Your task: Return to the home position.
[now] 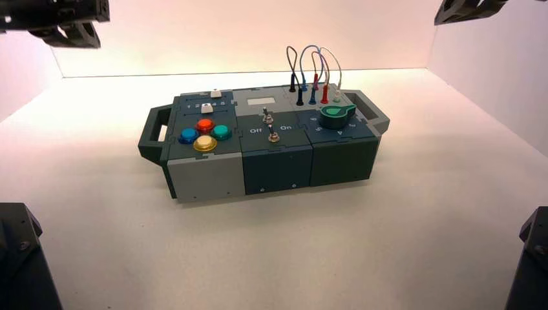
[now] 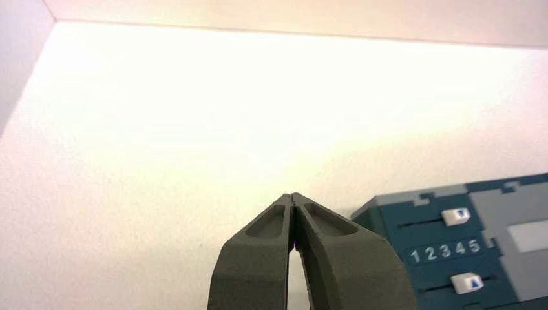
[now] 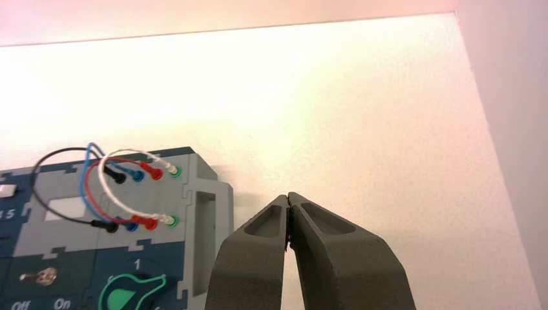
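Beside box (image 1: 265,145), both jaws closed, empty

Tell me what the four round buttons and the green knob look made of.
Round buttons: likely glossy translucent plastic, since highlights show on their domed caps. Green knob: apparently matte opaque plastic, flat colour without shine. Box body: seemingly cut panels, with notched interlocking edges.

High view looks down from behind at the whole box (image 1: 258,145); each wrist view peers close past its fingertips, showing opposite box ends.
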Tool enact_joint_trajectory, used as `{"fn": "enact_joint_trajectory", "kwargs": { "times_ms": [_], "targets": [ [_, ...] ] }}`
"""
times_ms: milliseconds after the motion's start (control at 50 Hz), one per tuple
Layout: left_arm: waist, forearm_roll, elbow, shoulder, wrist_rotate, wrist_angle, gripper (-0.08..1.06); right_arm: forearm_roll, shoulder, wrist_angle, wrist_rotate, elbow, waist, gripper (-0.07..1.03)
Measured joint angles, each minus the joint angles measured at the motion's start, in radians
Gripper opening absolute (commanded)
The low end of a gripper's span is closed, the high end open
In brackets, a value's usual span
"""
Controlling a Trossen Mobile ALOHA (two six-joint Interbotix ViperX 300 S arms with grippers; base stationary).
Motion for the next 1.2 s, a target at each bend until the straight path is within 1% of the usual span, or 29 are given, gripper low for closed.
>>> {"fn": "enact_joint_trajectory", "kwargs": {
  "times_ms": [100, 340, 440, 540, 600, 760, 900, 960, 1120, 1200],
  "targets": [
    [0.0, 0.0, 0.005, -0.038, 0.002, 0.006, -0.03, 0.0, -0.049, 0.003, -0.002, 0.018, 0.0, -0.02],
    [-0.002, 0.0, 0.021, -0.172, 0.002, 0.029, -0.03, -0.002, -0.179, 0.006, -0.002, 0.046, 0.0, -0.02],
    [0.0, 0.0, 0.021, -0.196, 0.012, 0.046, -0.03, 0.0, -0.23, 0.005, -0.002, 0.063, 0.0, -0.02],
    [0.0, 0.0, 0.021, -0.199, 0.021, 0.052, -0.03, 0.0, -0.284, 0.006, 0.0, 0.083, 0.0, -0.02],
    [0.0, 0.0, 0.021, -0.193, 0.021, 0.052, -0.03, 0.0, -0.307, 0.006, -0.002, 0.094, 0.002, -0.02],
    [0.0, 0.0, 0.015, -0.164, 0.023, 0.052, -0.03, 0.002, -0.414, 0.018, 0.0, 0.137, 0.002, -0.02],
    [0.0, 0.0, 0.012, -0.146, 0.025, 0.052, -0.03, 0.003, -0.485, 0.026, 0.002, 0.158, 0.003, -0.02],
    [0.0, 0.0, 0.012, -0.143, 0.023, 0.052, -0.03, 0.005, -0.506, 0.029, 0.003, 0.164, 0.003, -0.02],
    [0.0, -0.002, 0.018, -0.15, 0.02, 0.054, -0.03, 0.005, -0.518, 0.029, 0.005, 0.169, 0.003, -0.02],
    [0.0, -0.002, 0.032, -0.17, 0.011, 0.054, -0.03, 0.005, -0.518, 0.028, 0.003, 0.17, 0.003, -0.02]
  ]
}}
